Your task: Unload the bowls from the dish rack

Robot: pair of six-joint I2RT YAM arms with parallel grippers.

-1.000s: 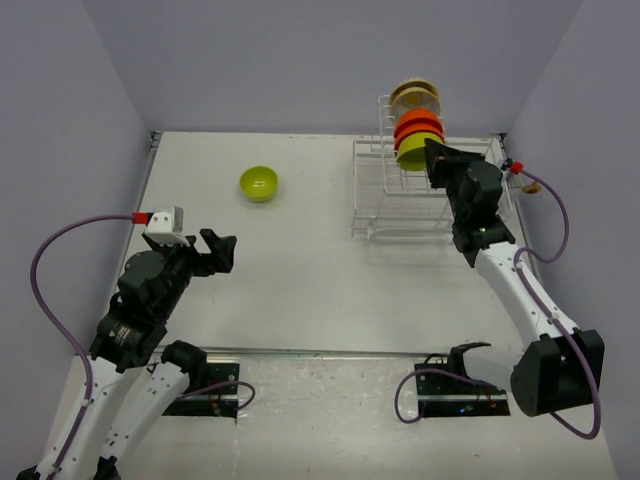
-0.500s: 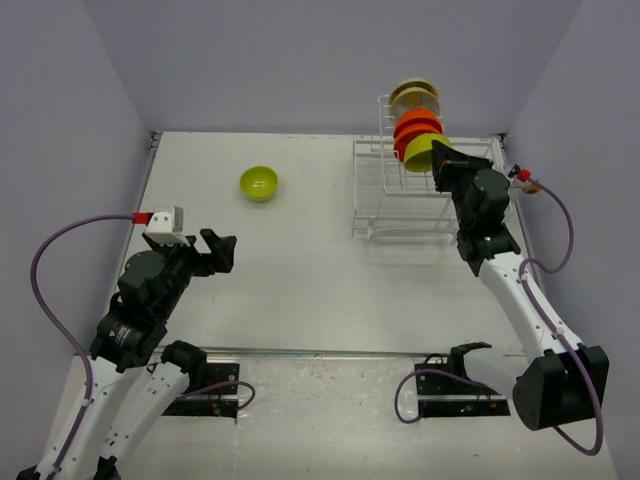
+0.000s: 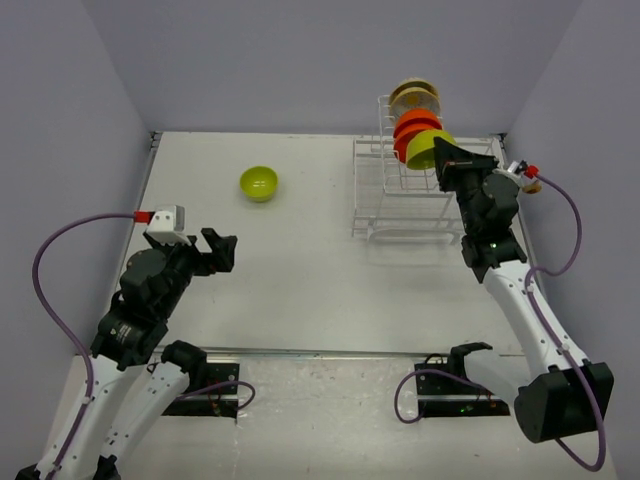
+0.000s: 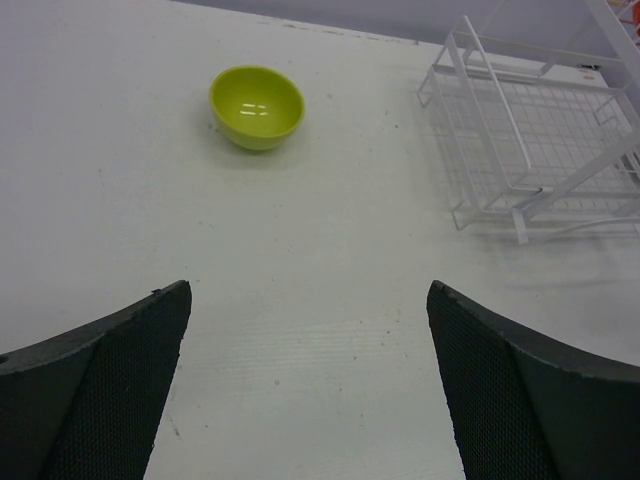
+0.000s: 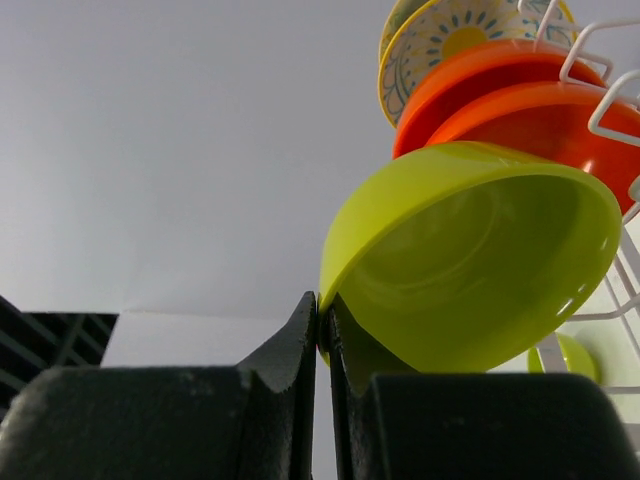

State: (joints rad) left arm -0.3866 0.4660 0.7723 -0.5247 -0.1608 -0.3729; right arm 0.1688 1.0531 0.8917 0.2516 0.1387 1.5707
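Our right gripper (image 5: 322, 335) is clamped on the rim of a green bowl (image 5: 470, 260), one finger inside the lip and one outside. The bowl hangs tilted at the upright end of the rack (image 3: 400, 205), just in front of two orange bowls (image 5: 520, 90) and a floral bowl (image 5: 450, 30). We judge it light, stiff and glossy, so probably slippery. The rim is the only place to pinch, and the bowl may pivot there. Only the right wrist view shows this pinch, but we cannot tell from it whether the bowl is free of the wires. The top view hides the finger contact, yet it shows our left gripper (image 3: 218, 245) idle above the table (image 3: 300, 270), fingers apart. The left wrist view shows a second green bowl (image 4: 256, 106) upright there, well apart from the rack.
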